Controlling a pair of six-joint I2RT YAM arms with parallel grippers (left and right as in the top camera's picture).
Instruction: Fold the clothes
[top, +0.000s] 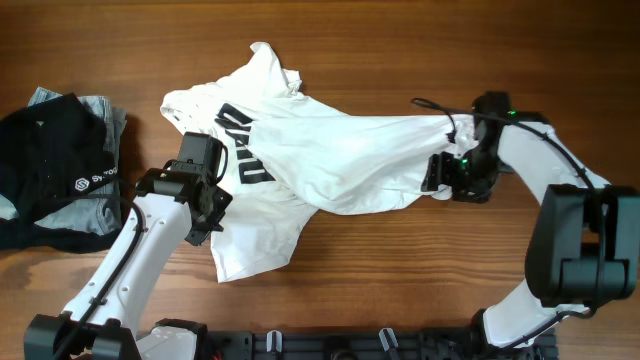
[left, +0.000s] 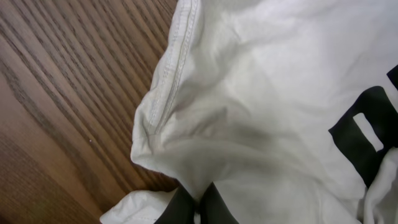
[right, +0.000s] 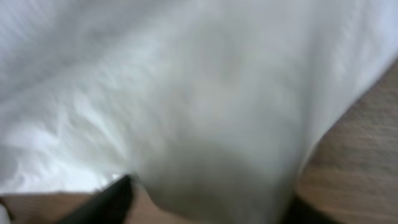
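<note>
The white T-shirt (top: 330, 150) lies crumpled across the middle of the table, with its black lettering (top: 245, 150) towards the left. My left gripper (top: 207, 208) is at the shirt's left side. In the left wrist view its fingers (left: 199, 208) are shut on a fold of white fabric (left: 249, 93) beside a stitched hem. My right gripper (top: 440, 178) is at the shirt's right end, where the fabric is drawn out into a narrow bunch. In the blurred right wrist view its fingers (right: 211, 205) stand wide apart with white fabric (right: 205, 93) hanging between them.
A black garment with a small white logo (top: 55, 175) lies on a light blue-grey garment (top: 100, 115) at the table's left edge. Bare wooden table (top: 420, 270) shows in front of the shirt and behind it.
</note>
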